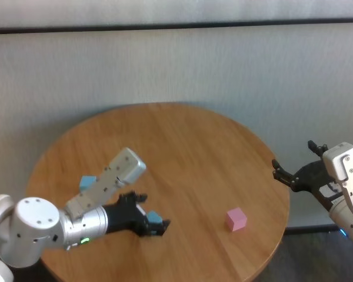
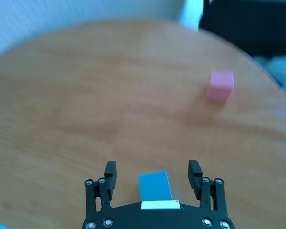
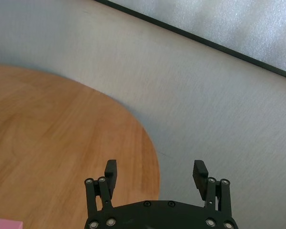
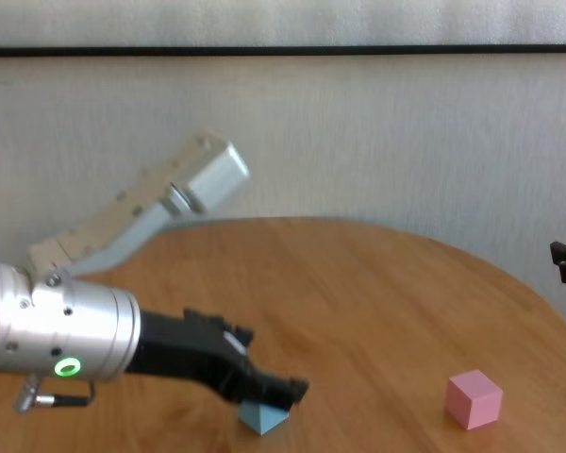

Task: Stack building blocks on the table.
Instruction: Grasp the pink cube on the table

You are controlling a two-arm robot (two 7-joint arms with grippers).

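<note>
My left gripper [image 1: 155, 225] is low over the table [image 1: 182, 147] at the front left. It is open, with a light blue block [image 1: 156, 220] between its fingers. In the left wrist view the block [image 2: 154, 186] has a gap to each fingertip [image 2: 110, 172]. In the chest view it [image 4: 264, 416] sits under the gripper [image 4: 281, 391]. The second light blue block [image 1: 87, 183] lies behind the left forearm. The pink block [image 1: 236, 218] rests alone at the front right and also shows in the chest view [image 4: 473, 397]. My right gripper [image 1: 293, 174] is open and empty beyond the table's right edge.
The round table ends close to the pink block on the right. A grey wall [image 1: 223, 64] stands behind it. Bare wood lies between the left gripper and the pink block [image 2: 220, 85].
</note>
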